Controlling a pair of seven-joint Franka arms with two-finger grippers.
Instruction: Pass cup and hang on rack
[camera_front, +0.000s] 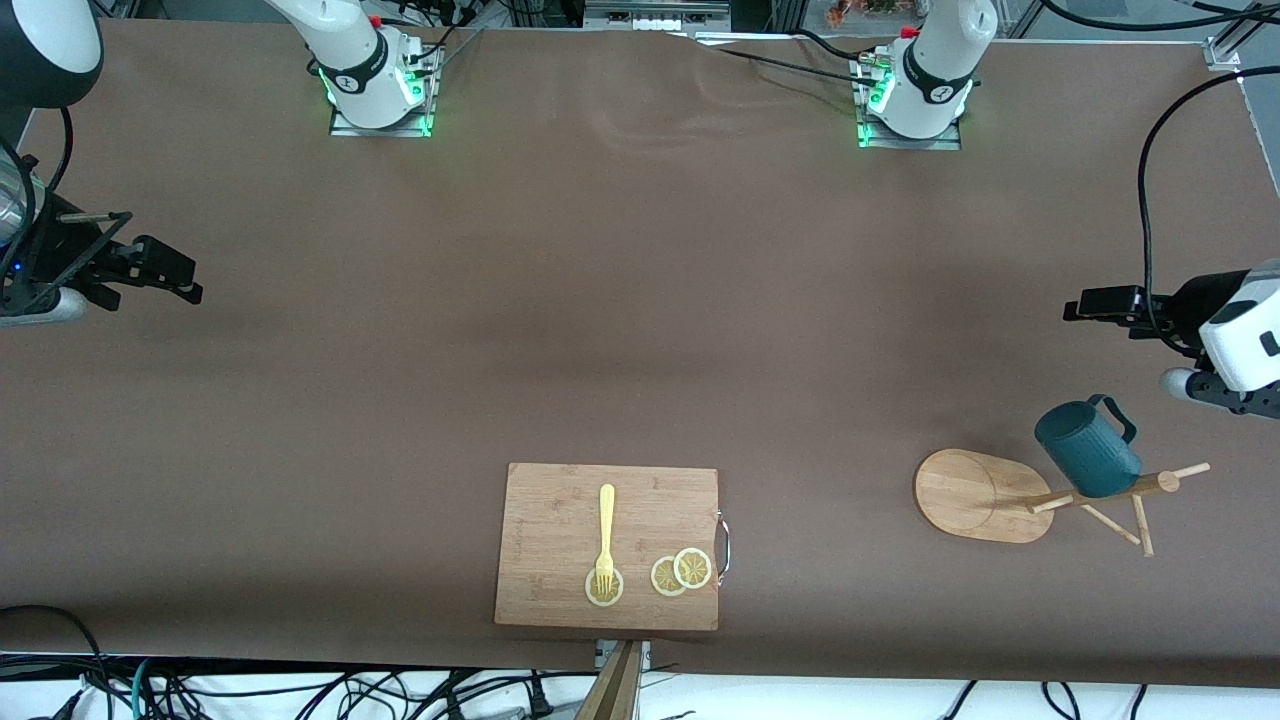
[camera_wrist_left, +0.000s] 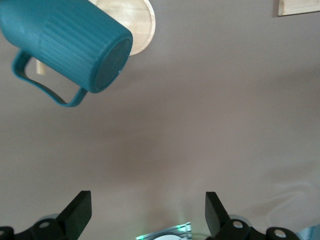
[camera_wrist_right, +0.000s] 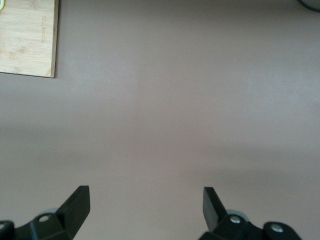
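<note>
- The cup (camera_front: 1088, 450) hangs on the rack (camera_front: 1040, 495) toward the left arm's end of the counter (camera_front: 640, 330), tilted, with its bottom facing up and toward the robots' side and its mouth down toward the rack's pole.
- Its loop handle (camera_front: 1118, 412) sticks out on the side farther from the front camera; in the left wrist view the ribbed side and flat bottom of the cup (camera_wrist_left: 70, 42) show clearly, with the handle (camera_wrist_left: 42, 85) below them.
- The rack has an oval wooden base (camera_front: 965, 495), a pole that reads in the front view as a slanted line toward the left arm's end of the counter, and thin pegs (camera_front: 1140, 520) splaying out near its tip.
- The left gripper (camera_front: 1090, 305) hovers over bare counter near the cup, its fingers (camera_wrist_left: 77, 210) spread wide and holding nothing.
- The right gripper (camera_front: 170, 275) waits over the right arm's end of the counter, well apart from everything, fingers (camera_wrist_right: 75, 205) spread wide and empty.
- A wooden cutting board (camera_front: 608, 545) lies near the front edge at mid-counter; on it are a yellow fork (camera_front: 605, 535) and three lemon slices (camera_front: 680, 572), the fork's tines resting on one slice.
- The counter is covered in a plain brown sheet, faintly wrinkled between the two arm bases (camera_front: 380, 90).
- Cables (camera_front: 300, 690) trail along the front edge of the counter.
</note>
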